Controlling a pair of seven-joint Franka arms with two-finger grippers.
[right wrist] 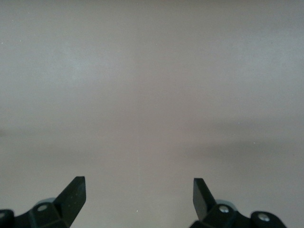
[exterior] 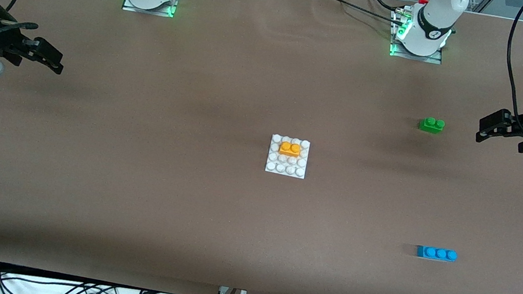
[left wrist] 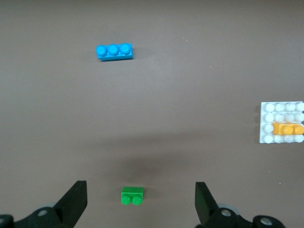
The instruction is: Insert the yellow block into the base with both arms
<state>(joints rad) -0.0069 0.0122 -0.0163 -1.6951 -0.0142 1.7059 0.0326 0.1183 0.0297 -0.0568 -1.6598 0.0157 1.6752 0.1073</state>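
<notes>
One brown desk [exterior: 133, 174] carries everything, and two white arms wait at its ends, both raised. The left tool [exterior: 486, 130] hangs over the left arm's end of the desk with its fingers spread wide and nothing between them; the right tool [exterior: 51, 61] hangs over the right arm's end, likewise wide open and holding nothing.

There is one base [exterior: 287, 156], a flat white square plate with a four-by-four grid of round studs, lying mid-desk. Three bricks are present: one blue three-stud brick [exterior: 436, 253], one green two-stud brick [exterior: 431, 125], and one yellow block [exterior: 289, 148].

The yellow block is small, orange-yellow, with two round studs on top. It sits on the base, in the second stud row from the edge nearest the arms' bases.

The left wrist view takes in the base and all three bricks, with only the green one in view between the open fingers [left wrist: 76, 202]. The right wrist view shows only bare desk and its own fingers [right wrist: 73, 194].
</notes>
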